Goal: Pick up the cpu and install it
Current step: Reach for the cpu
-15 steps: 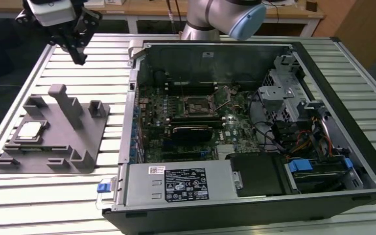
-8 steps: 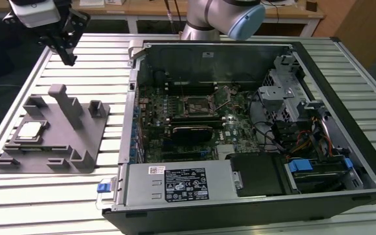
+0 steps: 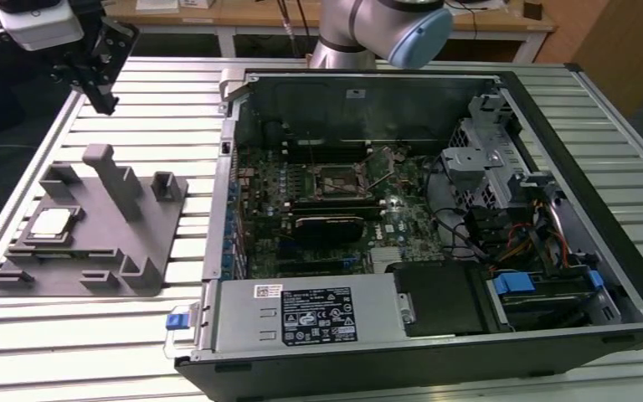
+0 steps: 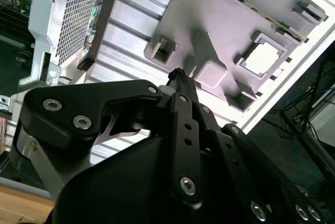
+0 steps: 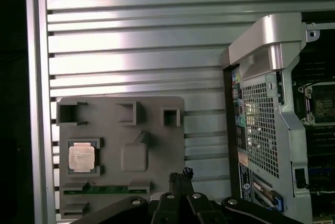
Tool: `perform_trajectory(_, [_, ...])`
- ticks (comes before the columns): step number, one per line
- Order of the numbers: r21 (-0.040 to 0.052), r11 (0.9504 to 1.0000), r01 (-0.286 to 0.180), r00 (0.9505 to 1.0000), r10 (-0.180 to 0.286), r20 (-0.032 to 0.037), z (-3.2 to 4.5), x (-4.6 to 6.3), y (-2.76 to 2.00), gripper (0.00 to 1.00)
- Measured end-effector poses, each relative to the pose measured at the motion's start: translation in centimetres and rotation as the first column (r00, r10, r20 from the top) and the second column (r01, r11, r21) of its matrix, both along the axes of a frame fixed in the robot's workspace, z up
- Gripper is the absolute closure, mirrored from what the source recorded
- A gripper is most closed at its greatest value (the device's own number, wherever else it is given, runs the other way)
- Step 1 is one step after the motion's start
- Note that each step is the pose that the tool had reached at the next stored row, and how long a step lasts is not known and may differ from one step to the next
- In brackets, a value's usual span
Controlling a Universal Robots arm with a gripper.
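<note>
Cpu lies flat in its pocket on the grey block, well apart from my gripper, which hangs farther back above the table, pinched together on nothing; computer case stands beside the block.

Here's the table, silver metal slats running side to side, stretching out beneath the gripper and well beyond it. Two things sit directly on it. Below the gripper, a touch nearer the exterior camera than its tips, the grey fixture block lies flat on the slats, posts and pockets facing up. Off to the gripper's side, toward the exterior view's right, the open computer case rests on the same slats. A strip of bare slats separates block and case, close but not touching. Bare slats in the first wrist view too.
</note>
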State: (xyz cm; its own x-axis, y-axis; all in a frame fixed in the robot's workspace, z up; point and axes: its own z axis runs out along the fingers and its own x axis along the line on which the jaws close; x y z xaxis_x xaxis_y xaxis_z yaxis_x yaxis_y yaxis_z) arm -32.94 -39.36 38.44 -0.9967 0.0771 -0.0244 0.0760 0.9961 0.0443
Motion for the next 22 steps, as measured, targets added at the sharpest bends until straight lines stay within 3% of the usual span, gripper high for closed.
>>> perform_trajectory(22, [0.0,1.0,0.0,1.0,0.0,0.0001,-0.93,-3.8,0.0,0.89])
